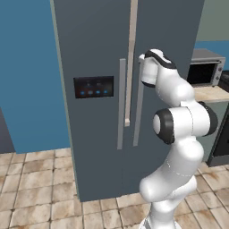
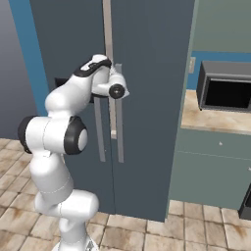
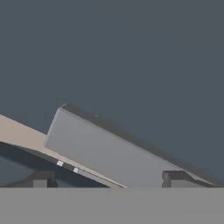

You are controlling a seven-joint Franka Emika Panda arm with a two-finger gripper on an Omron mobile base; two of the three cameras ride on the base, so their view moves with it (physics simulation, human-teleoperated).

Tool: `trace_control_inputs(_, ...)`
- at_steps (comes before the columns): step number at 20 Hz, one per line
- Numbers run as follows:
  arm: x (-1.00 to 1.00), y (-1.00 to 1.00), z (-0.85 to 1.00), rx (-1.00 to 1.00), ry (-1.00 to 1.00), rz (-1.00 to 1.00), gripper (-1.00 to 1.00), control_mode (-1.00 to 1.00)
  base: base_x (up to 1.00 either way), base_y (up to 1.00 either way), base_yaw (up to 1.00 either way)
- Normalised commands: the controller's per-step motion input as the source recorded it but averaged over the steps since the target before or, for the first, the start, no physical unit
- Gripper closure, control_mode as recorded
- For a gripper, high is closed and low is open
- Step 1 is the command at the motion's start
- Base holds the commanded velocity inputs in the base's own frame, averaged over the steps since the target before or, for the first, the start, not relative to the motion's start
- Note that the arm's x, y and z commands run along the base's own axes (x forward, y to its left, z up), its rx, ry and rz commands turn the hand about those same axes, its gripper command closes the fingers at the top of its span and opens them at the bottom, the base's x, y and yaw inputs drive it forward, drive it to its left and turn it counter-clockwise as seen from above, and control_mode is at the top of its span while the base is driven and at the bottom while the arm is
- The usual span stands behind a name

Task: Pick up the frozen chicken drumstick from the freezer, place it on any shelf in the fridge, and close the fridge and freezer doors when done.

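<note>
The tall dark grey cabinet stands with both doors shut or nearly so, and a thin tan strip shows between them. The freezer door carries the black blue-lit panel; the plain fridge door is to its right. My gripper is up at the top of the fridge door's pale bar handle. In the hand view the gripper is open, with the handle running slantwise between the fingertips. The frozen chicken drumstick and the shelf are hidden behind the doors.
A microwave sits on a tan counter right of the cabinet. A dark appliance stands low at the right. A blue wall is to the left, with tiled floor in front.
</note>
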Motion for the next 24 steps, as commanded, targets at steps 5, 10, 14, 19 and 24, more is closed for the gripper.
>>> trace_control_inputs(5, 0.28, 0.15, 0.0, 0.0, 0.03, -0.01, -1.0, -1.0, 0.0, 0.0, 0.0)
trace_control_inputs(10, 0.36, 0.22, 0.0, 0.0, 0.02, -0.03, -1.0, -1.0, 0.0, 0.0, 0.0)
trace_control_inputs(14, 0.31, 0.24, 0.0, 0.0, 0.0, -0.03, -1.0, -1.0, 0.0, 0.0, 0.0)
trace_control_inputs(19, 0.03, 0.02, 0.0, 0.0, 0.0, 0.0, -1.0, -1.0, 0.0, 0.0, 0.0)
trace_control_inputs(24, 0.0, 0.0, 0.0, 0.0, 0.0, 0.0, -1.0, -1.0, 0.0, 0.0, 0.0)
